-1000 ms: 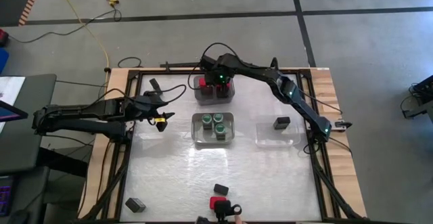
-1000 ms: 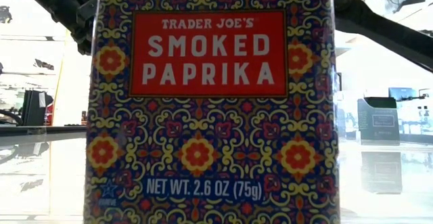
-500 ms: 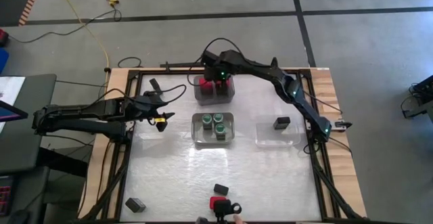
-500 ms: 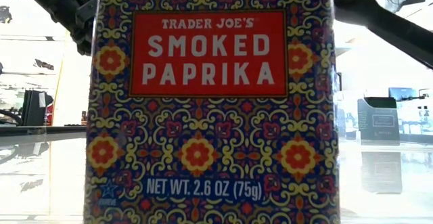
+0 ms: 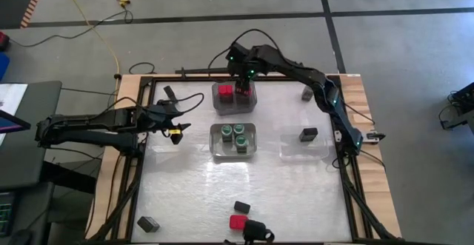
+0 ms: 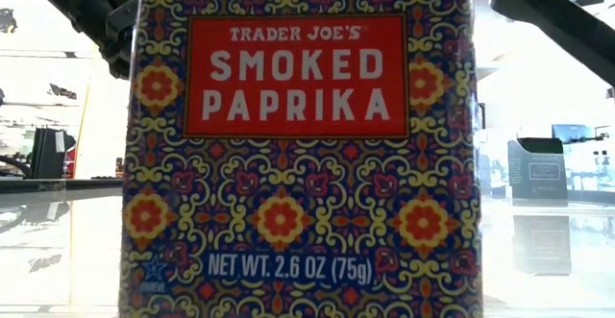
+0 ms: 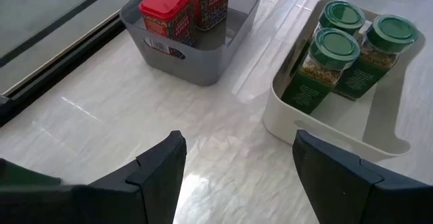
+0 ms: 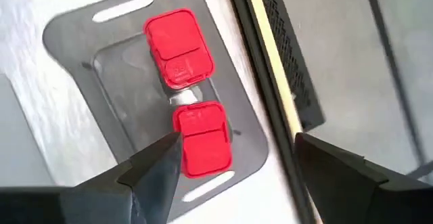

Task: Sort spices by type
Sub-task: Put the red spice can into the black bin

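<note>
Presently, the count stands thus:
Grey plastic bin point(image 5: 234, 106): two red-topped square paprika tins point(image 8: 188, 88), sorted.
White tray point(image 5: 215, 145): three round green-lidded jars point(image 5: 237, 136), sorted.
Clear bin point(image 5: 287, 155): one dark rectangular tin point(image 5: 309, 134).
Unsorted: dark tins and one red tin point(image 5: 238, 222) at the near edge.
Right gripper point(image 5: 241, 87): over the grey bin, fingers spread, empty.
Left gripper point(image 5: 178, 123): waiting left, parted, empty.

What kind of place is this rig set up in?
Probably a lab or workshop: the wooden table stands on a bare concrete floor, a yellow cable trails loose, and sorting bins hold spice tins.
</note>
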You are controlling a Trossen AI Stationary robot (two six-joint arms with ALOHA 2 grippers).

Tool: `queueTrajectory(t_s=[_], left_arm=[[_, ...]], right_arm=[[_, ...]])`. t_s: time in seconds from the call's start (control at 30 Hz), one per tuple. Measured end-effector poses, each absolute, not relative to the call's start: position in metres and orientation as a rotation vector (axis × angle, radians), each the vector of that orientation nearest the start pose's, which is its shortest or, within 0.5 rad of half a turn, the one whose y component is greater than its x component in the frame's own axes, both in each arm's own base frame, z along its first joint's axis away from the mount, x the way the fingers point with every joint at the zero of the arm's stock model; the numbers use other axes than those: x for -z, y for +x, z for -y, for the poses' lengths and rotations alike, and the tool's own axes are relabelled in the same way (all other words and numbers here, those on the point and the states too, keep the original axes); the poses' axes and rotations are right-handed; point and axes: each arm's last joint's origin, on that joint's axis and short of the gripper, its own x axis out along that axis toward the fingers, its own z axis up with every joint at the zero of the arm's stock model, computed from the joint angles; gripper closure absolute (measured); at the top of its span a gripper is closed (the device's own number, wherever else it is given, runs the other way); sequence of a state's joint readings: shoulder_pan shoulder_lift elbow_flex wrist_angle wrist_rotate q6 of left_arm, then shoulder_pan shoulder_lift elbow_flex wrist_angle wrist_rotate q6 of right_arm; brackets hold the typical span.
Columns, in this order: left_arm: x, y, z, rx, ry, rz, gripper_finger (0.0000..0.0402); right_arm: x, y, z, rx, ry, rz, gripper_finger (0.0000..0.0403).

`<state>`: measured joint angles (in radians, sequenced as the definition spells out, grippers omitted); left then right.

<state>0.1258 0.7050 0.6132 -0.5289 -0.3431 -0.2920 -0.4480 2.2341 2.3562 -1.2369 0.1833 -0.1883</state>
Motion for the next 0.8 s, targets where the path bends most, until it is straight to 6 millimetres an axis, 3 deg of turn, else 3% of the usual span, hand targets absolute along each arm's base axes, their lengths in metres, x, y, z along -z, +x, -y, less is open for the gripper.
queueTrajectory(t_s=[0.2, 0.5, 0.7, 0.8], left_arm=[[-0.256, 0.143, -0.028, -0.541, -0.209, -0.554, 0.0141], [-0.256, 0.143, -0.028, -0.536, -0.187, -0.560, 0.0141], [-0.256, 0.143, -0.028, -0.536, -0.188, -0.560, 0.0141], [-0.256, 0.143, -0.028, -0.537, -0.189, -0.559, 0.0141]], right_arm=[[-0.299, 0.409, 0.200, 0.557, 0.183, -1.239, 0.0089], [-0.298, 0.412, 0.189, 0.713, 0.414, -1.184, 0.0094], [-0.297, 0.416, 0.180, 0.728, 0.490, -1.167, 0.0101], [-0.288, 0.423, 0.174, 0.715, 0.484, -1.155, 0.0101]])
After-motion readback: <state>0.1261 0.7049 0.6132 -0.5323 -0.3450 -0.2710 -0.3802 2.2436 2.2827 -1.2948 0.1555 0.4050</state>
